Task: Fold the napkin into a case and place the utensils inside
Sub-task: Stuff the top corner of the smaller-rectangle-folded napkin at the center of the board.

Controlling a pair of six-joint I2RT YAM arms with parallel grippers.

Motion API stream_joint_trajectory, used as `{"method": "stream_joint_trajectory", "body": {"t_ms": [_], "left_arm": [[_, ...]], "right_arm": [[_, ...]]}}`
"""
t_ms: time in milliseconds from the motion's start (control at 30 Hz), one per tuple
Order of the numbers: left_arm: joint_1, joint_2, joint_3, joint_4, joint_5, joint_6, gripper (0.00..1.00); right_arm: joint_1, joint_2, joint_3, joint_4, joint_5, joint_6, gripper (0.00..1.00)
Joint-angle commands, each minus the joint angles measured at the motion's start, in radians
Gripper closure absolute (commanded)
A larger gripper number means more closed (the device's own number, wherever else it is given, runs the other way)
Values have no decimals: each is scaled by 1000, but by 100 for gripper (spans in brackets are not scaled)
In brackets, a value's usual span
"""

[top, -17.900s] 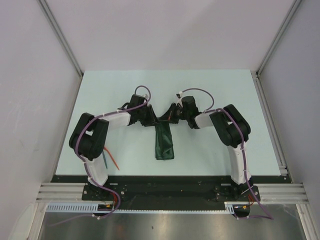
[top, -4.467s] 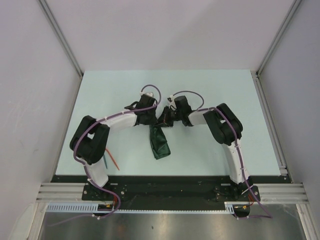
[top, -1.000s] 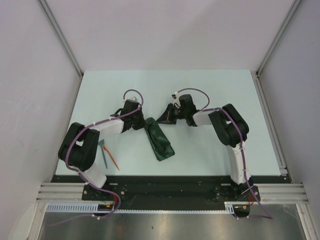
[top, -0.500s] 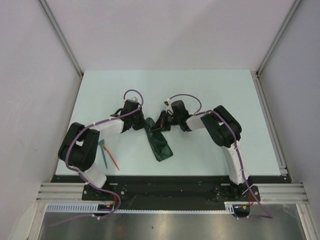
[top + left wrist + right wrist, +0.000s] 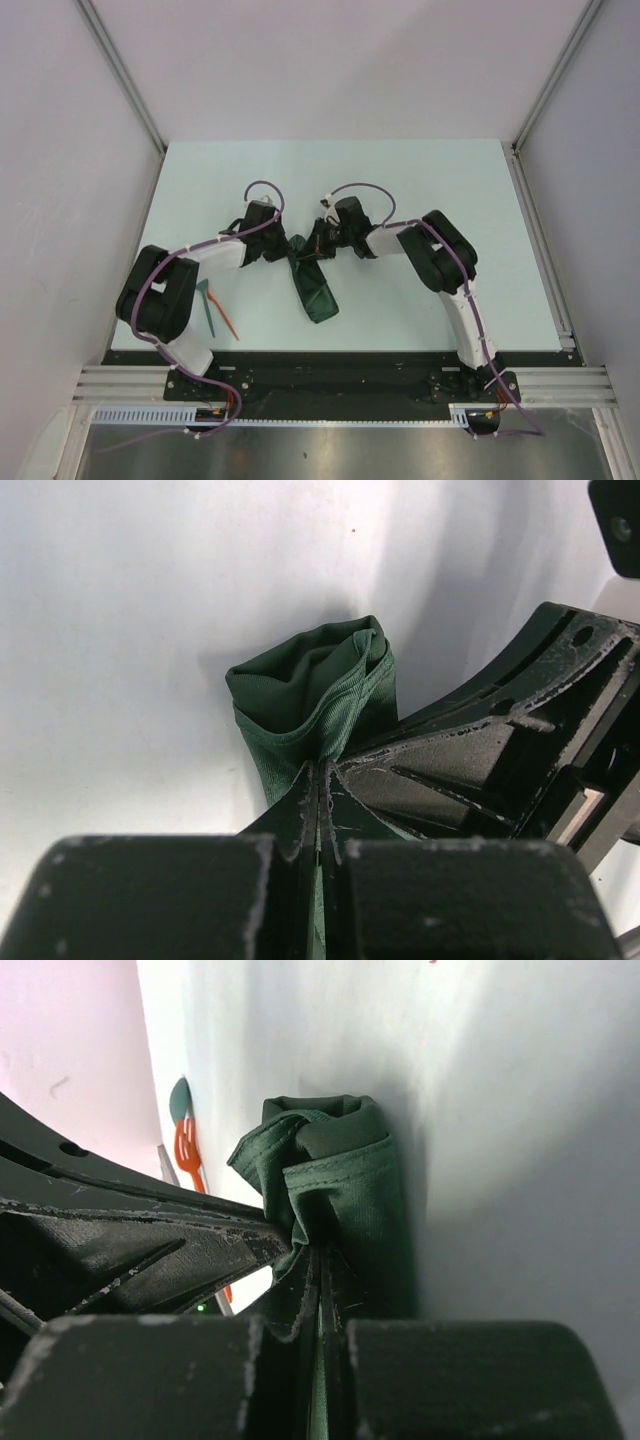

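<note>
The dark green napkin (image 5: 314,287) lies folded as a narrow case, slanting from the table's middle toward the front. Its far end is bunched and open-mouthed in the left wrist view (image 5: 305,690) and the right wrist view (image 5: 340,1175). My left gripper (image 5: 287,250) is shut on that end's left edge (image 5: 320,770). My right gripper (image 5: 309,247) is shut on the same end from the right (image 5: 320,1252). The two grippers' fingers nearly touch. The orange-red utensil (image 5: 226,322) and the teal utensil (image 5: 205,300) lie on the table at front left, outside the case.
The pale table (image 5: 420,190) is walled by grey panels on the left, right and back, with metal rails at its side edges. The left arm's elbow (image 5: 150,300) hangs just left of the utensils. The utensils also show in the right wrist view (image 5: 186,1145).
My right gripper has moved left to the case's far end and shut on it beside the left gripper. The left gripper has also shut on that end. The utensils have not moved.
</note>
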Motion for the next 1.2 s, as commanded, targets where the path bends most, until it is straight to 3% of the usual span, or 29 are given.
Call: {"method": "stream_joint_trajectory", "body": {"t_ms": [0, 367, 900, 1167], "left_arm": [[-4, -47, -8, -9, -7, -4, 100], [-3, -44, -1, -9, -1, -1, 100], [-3, -41, -14, 31, 42, -12, 100], [-3, 44, 3, 22, 49, -38, 100]], "right_arm": [[10, -70, -18, -83, 83, -91, 100], [-31, -160, -49, -83, 74, -91, 100], [13, 55, 52, 49, 40, 16, 100], [18, 52, 97, -61, 61, -59, 100]]}}
